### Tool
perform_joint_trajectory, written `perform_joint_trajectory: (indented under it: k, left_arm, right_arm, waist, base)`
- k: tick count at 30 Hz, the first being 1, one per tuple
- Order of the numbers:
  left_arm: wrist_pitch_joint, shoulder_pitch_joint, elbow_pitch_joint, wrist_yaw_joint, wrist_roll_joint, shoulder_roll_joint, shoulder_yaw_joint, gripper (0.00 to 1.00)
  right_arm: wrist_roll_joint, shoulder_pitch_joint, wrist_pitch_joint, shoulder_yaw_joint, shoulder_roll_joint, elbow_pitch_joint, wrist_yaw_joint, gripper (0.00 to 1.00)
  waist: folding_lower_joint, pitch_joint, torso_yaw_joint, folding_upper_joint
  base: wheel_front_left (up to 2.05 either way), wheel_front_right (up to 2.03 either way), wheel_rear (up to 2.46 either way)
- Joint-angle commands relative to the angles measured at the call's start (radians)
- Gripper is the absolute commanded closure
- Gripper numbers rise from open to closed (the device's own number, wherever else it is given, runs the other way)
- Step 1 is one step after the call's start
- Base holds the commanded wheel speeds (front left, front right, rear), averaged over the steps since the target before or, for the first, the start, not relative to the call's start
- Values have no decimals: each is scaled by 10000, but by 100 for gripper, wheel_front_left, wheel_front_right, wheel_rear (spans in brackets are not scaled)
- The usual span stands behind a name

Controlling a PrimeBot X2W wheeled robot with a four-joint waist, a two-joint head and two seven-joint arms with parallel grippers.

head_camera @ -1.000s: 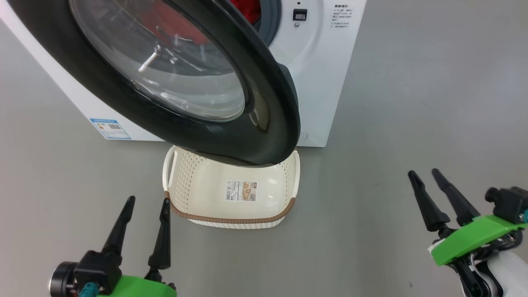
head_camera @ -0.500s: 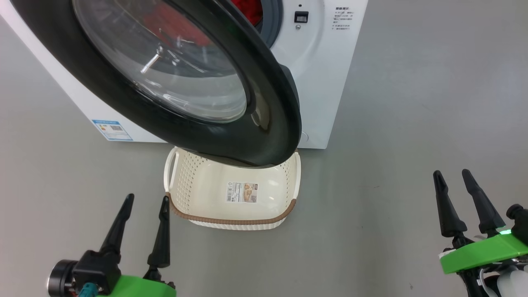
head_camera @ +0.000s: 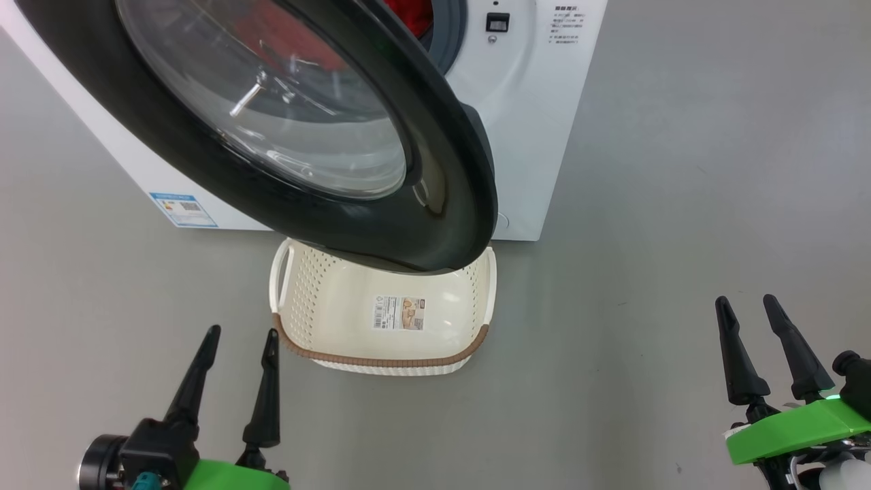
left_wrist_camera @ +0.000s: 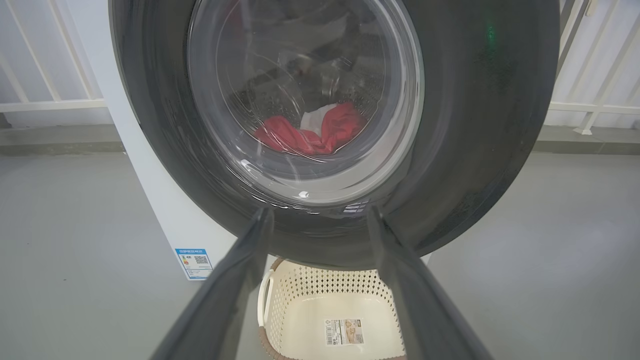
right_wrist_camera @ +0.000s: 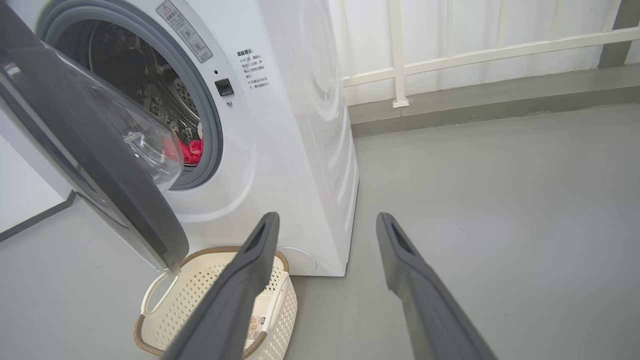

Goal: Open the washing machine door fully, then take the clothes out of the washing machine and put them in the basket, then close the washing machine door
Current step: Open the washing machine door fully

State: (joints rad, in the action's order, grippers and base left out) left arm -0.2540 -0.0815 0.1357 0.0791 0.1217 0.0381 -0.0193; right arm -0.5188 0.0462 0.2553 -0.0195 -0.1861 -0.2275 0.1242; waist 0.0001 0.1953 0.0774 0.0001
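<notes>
Two released, empty units are logged in the head view, left end effector at lower left, right end effector at lower right, with the washing machine door swung out above the basket and the clothes seen inside the washing machine.

The washing machine door is seen swung ajar over the cream basket; red clothes are seen inside the white washing machine.
</notes>
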Motion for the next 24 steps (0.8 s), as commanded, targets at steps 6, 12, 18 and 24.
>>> perform_joint_trajectory:
  k: [6, 12, 18, 24]
  left_arm:
    - [-78, -118, -281, -73, -17, 122, 316, 0]
    - [-78, -146, -316, -74, 7, 122, 277, 0]
    - [-78, -192, -377, -175, 154, 122, 115, 0]
    - [-78, -247, -405, -263, 310, 122, -140, 0]
  right_arm:
    - [159, 127, 64, 142, -105, 271, 65, 0]
    - [-354, 381, 64, 440, -22, 356, 65, 52]
    - [-1246, 1236, 64, 1309, 21, 409, 65, 100]
    - [-2300, 2492, 64, 2553, -167, 346, 65, 100]
  waist:
    - [0, 19, 27, -1]
    - [0, 76, 105, -1]
    - [0, 199, 228, -1]
    - [0, 344, 449, -1]
  base:
    - [0, 0, 0]
    - [0, 0, 0]
    - [0, 0, 0]
    - [0, 0, 0]
